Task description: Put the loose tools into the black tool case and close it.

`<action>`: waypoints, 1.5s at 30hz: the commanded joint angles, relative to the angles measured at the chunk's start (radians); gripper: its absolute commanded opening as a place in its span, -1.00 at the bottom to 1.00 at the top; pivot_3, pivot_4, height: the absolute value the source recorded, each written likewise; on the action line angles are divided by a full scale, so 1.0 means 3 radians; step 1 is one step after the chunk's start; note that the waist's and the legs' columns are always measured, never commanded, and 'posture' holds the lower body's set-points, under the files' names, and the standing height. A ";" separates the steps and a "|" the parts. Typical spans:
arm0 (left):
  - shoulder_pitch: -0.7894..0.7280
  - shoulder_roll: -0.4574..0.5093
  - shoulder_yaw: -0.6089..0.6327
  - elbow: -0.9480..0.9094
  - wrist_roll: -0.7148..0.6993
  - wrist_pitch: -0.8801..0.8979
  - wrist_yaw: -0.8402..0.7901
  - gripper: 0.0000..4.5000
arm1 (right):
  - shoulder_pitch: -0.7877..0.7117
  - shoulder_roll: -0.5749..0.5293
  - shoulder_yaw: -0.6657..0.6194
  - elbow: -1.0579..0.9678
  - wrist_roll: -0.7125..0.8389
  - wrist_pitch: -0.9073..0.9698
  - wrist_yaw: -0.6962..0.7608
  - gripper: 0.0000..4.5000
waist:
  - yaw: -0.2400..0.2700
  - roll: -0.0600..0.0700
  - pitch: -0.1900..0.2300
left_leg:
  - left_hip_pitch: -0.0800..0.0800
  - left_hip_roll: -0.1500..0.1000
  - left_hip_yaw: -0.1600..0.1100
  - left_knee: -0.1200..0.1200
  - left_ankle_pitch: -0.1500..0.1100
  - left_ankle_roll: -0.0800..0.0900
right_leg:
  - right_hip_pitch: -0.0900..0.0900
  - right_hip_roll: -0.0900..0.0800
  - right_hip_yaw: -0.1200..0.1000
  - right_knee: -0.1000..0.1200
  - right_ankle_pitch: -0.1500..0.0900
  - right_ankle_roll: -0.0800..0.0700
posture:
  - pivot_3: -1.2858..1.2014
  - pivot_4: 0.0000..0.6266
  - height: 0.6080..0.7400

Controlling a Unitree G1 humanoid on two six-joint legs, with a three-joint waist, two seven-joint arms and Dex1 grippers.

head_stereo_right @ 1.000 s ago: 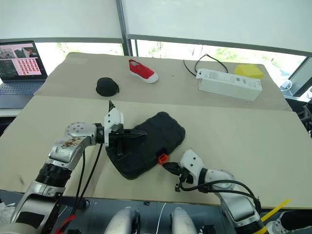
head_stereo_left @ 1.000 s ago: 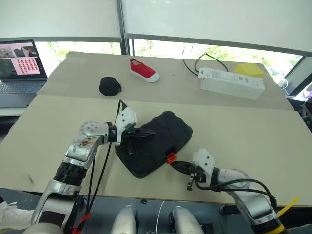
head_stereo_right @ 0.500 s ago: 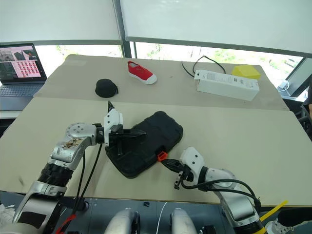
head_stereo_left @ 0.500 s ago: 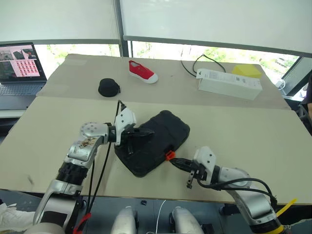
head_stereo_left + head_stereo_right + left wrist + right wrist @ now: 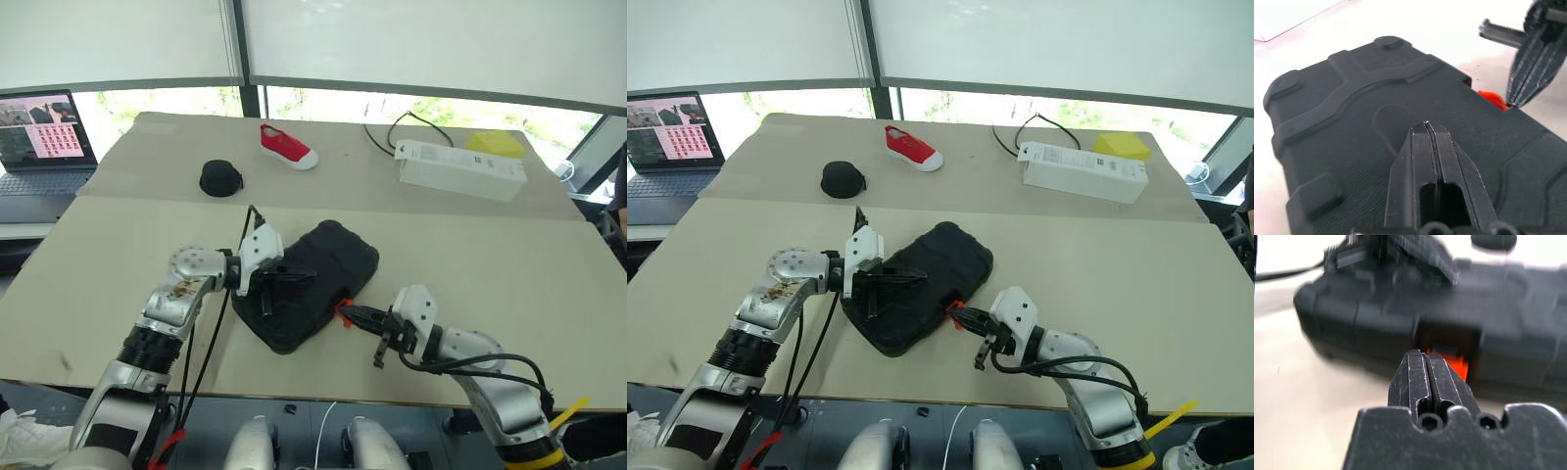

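Case point(image 5: 312, 294) lies lid-up on the table's near edge, left gripper point(image 5: 299, 280) with jaws closed pressing on its lid to steady it, right gripper point(image 5: 355, 314) jaws closed, nosing the orange latch point(image 5: 343, 313) to snap it.

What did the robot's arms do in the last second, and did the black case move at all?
The right tool came up and in to the orange latch on the black tool case, its tip now at the latch. It is shut and holds nothing. The left tool stayed shut, resting on the closed lid. The case itself, the black pouch and the red shoe kept their places.
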 commanded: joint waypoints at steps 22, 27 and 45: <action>0.0183 0.0043 -0.0201 0.0024 0.0132 0.0175 -0.0038 -0.99 | 0.0099 -0.0332 0.0037 -0.0194 0.0109 0.0806 -0.0103 -1.00 | -0.0004 0.0012 -0.0010 | -0.0002 0.0001 -0.0002 -0.0006 0.0000 0.0000 | 0.0000 0.0000 0.0000 -0.0011 -0.0003 0.0004 | 0.03 -0.52 1.00; 0.0179 0.0039 -0.0209 0.0012 0.0134 0.0189 -0.0032 -0.99 | -0.0018 -0.0161 0.0082 0.0023 0.0047 0.0592 -0.0105 -1.00 | -0.0005 0.0012 -0.0010 | -0.0002 0.0001 -0.0001 -0.0006 0.0000 0.0000 | -0.0001 0.0000 0.0000 -0.0012 -0.0003 0.0004 | 0.03 -0.52 1.00; 0.0210 0.0067 -0.0210 -0.0016 0.0128 0.0229 -0.0019 -0.99 | -0.0038 0.0113 -0.0061 0.0135 0.0182 -0.0011 0.0110 -1.00 | -0.0017 0.0012 -0.0010 | -0.0002 0.0003 -0.0002 -0.0009 0.0000 0.0000 | -0.0002 0.0002 0.0000 -0.0015 -0.0003 0.0004 | 0.03 -0.52 1.00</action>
